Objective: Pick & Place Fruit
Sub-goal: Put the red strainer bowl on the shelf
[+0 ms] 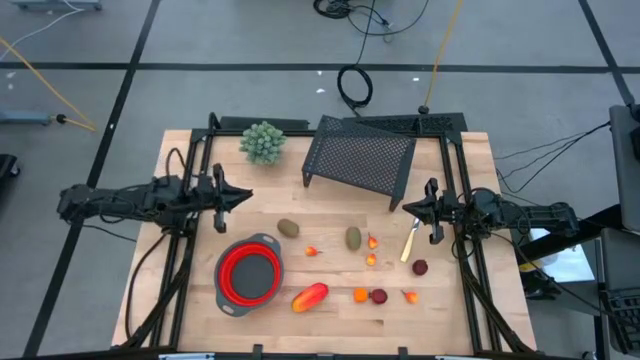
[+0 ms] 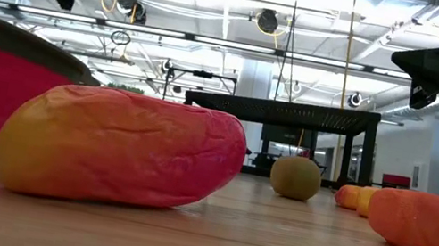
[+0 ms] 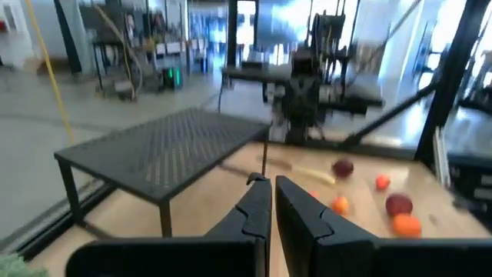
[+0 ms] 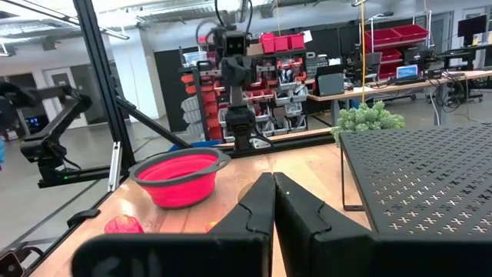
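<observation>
The fruit lies loose on the wooden table [image 1: 200, 300]: two olive-brown ovals [image 1: 288, 228] [image 1: 353, 238], a longer red-orange piece [image 1: 310, 297] [image 2: 120, 146], and several tiny orange, red and dark-red bits [image 1: 371, 259]. My left gripper [image 1: 248, 196] [image 3: 270, 185] hangs shut above the table's left side, pointing level toward the right. My right gripper [image 1: 407, 207] [image 4: 273, 178] hangs shut at the right side, pointing level toward the left. Neither holds anything.
A red collapsible bowl [image 1: 250, 272] stands at the near left, beside the long fruit piece. A black mesh rack [image 1: 360, 155] stands at the far middle, and a green plant ball [image 1: 263, 142] at the far left. A pale yellow stick [image 1: 410, 242] lies below the right gripper.
</observation>
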